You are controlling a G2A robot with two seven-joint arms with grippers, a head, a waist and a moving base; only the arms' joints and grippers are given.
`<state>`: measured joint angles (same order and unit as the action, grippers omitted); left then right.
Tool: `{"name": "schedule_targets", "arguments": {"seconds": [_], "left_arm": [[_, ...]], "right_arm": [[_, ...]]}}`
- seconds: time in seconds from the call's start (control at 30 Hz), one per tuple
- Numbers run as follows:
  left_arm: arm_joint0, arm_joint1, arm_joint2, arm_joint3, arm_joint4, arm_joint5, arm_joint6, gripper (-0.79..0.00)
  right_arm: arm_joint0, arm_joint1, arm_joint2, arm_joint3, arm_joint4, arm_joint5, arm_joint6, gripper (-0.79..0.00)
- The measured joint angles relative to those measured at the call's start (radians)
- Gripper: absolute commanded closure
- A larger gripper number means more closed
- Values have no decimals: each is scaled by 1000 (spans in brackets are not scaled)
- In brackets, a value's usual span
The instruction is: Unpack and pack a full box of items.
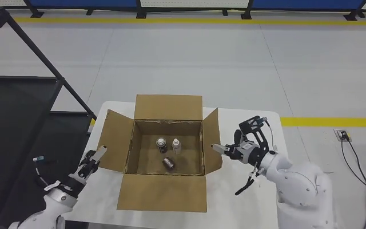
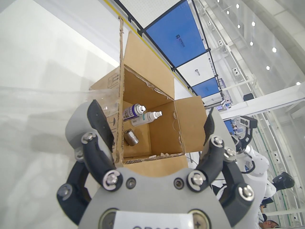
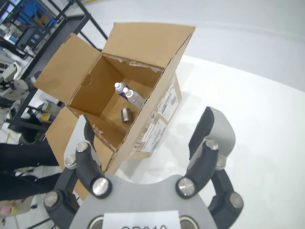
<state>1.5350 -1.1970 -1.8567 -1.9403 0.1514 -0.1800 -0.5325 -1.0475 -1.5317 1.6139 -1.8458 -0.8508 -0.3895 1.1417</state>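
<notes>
One cardboard box [image 1: 163, 193] is sitting on one table [image 1: 235, 123]. Three items are resting inside: two spray bottles, namely the dark spray bottle [image 1: 162, 143] and the white spray bottle [image 1: 176, 146], and one metal cylinder [image 1: 168, 164].

Looking like a robotics test hall: showing pale floor [image 1: 189, 63] crossed by a yellow line [image 1: 189, 20], blue and white partition panels [image 2: 176, 41], high ceiling lights [image 2: 253, 23], black metal framing [image 1: 57, 79].

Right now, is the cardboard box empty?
No, the cardboard box holds a blue-labelled spray bottle, a white spray bottle and a metal cylinder.
</notes>
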Motion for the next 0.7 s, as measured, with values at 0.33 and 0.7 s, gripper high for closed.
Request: {"name": "schedule_targets", "arguments": {"seconds": [0.33, 0.7], "left_arm": [[-26, 2, 111, -48, 77, 19, 2, -785], [-33, 2, 147, -55, 86, 32, -15, -785]], "right_arm": [[219, 24, -92, 320, 279, -116, 163, -785], [279, 30, -153, 405, 358, -91, 198, -785]]}}
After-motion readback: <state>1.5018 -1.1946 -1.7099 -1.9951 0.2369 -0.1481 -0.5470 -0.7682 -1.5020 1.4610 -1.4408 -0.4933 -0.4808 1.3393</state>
